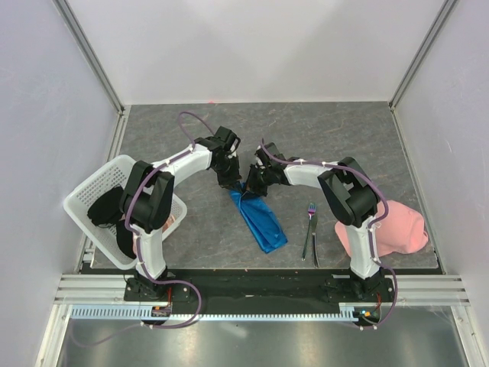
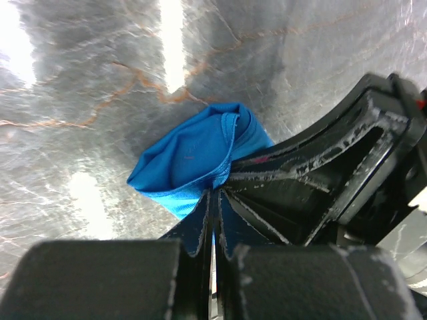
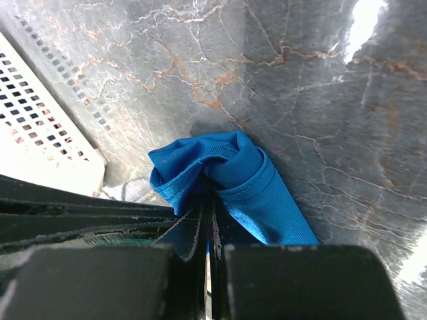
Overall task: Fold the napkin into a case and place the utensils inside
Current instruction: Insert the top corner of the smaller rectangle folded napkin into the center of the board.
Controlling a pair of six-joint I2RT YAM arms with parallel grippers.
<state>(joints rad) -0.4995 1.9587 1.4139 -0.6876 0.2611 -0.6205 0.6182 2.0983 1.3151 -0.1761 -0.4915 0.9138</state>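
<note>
The napkin (image 1: 261,222) lay as a narrow blue strip near the middle of the table (image 1: 344,138), slanting from 11 to 5 o'clock. The left gripper (image 1: 229,182) and the right gripper (image 1: 250,183) were each clamped fully onto its bunched 11 o'clock end (close together there). The utensils (image 1: 309,229) lay apart at its 3 o'clock, and a white basket (image 1: 92,187) sat at 9 o'clock.

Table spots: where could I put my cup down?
The far strip of table beyond the left gripper and right gripper is bare. So is the patch between the basket and the napkin. Crowded: the middle, where both grippers pinch the napkin, and near right, by the utensils and pink cloth.
</note>
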